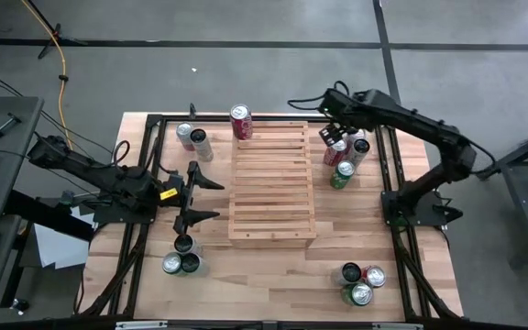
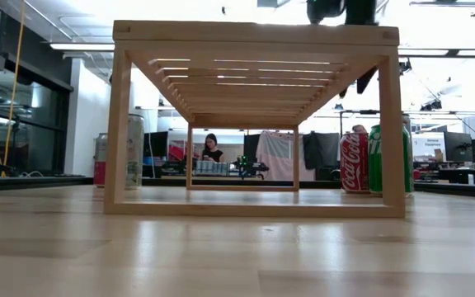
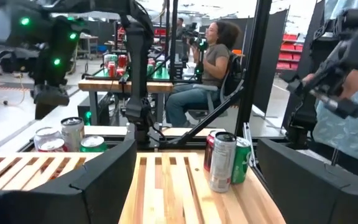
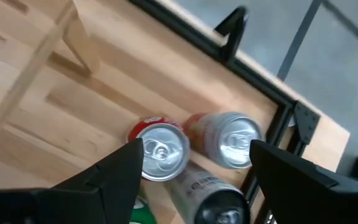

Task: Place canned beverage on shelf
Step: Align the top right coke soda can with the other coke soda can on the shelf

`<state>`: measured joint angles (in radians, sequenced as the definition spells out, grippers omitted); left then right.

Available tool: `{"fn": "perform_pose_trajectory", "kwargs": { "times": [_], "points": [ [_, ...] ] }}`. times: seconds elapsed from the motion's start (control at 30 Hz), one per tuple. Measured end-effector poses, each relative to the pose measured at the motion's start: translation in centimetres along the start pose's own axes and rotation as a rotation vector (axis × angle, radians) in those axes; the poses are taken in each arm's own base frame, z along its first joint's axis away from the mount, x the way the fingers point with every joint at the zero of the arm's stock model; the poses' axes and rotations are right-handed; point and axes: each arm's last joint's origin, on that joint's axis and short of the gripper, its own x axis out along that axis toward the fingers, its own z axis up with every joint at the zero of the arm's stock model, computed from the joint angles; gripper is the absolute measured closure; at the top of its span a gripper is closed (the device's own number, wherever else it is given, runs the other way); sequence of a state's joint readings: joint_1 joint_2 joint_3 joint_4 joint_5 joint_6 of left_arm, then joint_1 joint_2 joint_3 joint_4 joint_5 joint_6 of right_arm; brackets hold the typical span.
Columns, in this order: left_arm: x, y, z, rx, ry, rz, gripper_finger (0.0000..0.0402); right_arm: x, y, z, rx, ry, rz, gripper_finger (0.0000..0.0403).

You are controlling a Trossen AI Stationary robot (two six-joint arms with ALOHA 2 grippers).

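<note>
The shelf point(image 1: 273, 183), a light-wood slatted rack, stands mid-table on its legs point(image 2: 394, 124). A red can point(image 1: 241, 122) stands at its far left corner. My right gripper point(image 4: 197, 149) hangs open, pointing steeply down, over a cluster of cans point(image 1: 342, 158) just right of the shelf. Below its fingers stand a red can point(image 4: 160, 152), a silver-topped can point(image 4: 232, 140) and a white can point(image 4: 210, 199). It touches none of them. My left gripper point(image 1: 202, 197) waits open and level at the shelf's left side.
More cans stand at the far left point(image 1: 191, 137), near left point(image 1: 181, 263) and near right point(image 1: 360, 280). A black frame point(image 1: 397, 183) runs along the table beside the right cluster. People point(image 3: 210, 62) are in the room beyond the table.
</note>
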<state>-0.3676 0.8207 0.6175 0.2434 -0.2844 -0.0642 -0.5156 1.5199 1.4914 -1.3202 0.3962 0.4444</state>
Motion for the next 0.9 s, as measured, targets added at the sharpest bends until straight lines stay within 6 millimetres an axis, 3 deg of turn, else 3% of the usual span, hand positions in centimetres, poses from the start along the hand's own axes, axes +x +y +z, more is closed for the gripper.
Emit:
{"fn": "perform_pose_trajectory", "kwargs": {
  "times": [0.33,0.9],
  "points": [
    [-0.1,-0.2,-0.4,-0.029,0.039,-0.008,0.0078,4.4,2.1,0.7,-0.128,0.212,-0.025,0.0123],
    [-0.2,-0.6,-0.4,-0.029,0.041,-0.033,0.0078,4.5,2.2,0.7,-0.145,0.235,0.018,0.0123]
  ]
}}
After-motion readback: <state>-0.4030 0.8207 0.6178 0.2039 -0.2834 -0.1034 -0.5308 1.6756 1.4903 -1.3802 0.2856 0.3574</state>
